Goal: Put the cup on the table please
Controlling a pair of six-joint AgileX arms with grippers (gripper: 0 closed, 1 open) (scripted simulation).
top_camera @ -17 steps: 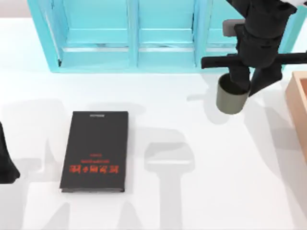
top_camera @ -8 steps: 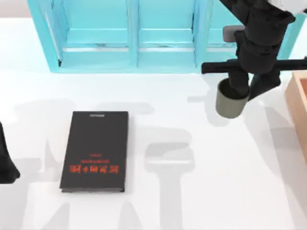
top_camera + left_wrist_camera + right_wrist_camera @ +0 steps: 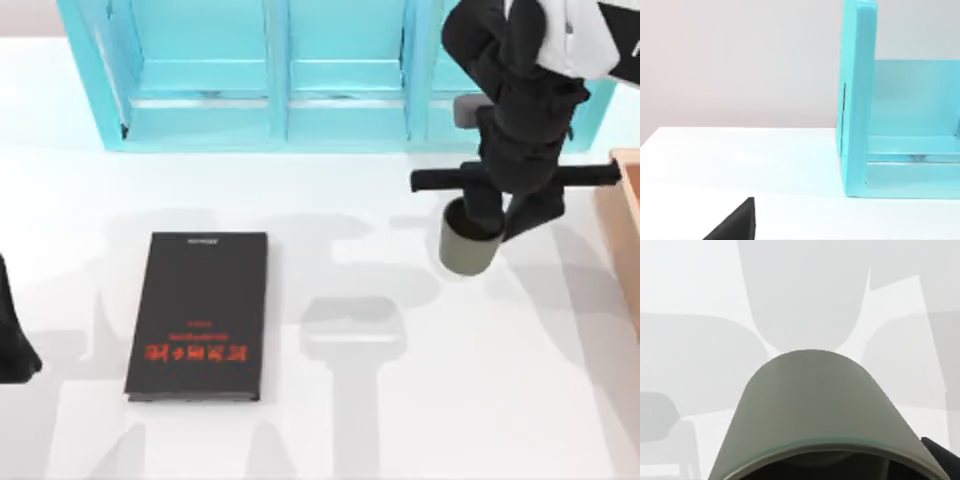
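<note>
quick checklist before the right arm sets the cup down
1. Right tool shut on the cup: ok.
2. Cup upright: ok, opening faces up in the top view.
3. Bare table under the cup: ok.
4. Apart from the black book and wooden box: ok.
5. Cup base touching the table: cannot tell.
6. Left arm parked at the table's left edge: ok.

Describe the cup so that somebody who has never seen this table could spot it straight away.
Start at the turquoise shelf cabinet along the table's far edge and go to its right end. Just in front of it, the right gripper holds the cup by its rim. It is a small olive-green handleless cylinder with a dark inside, unlike the flat black book to the left.
</note>
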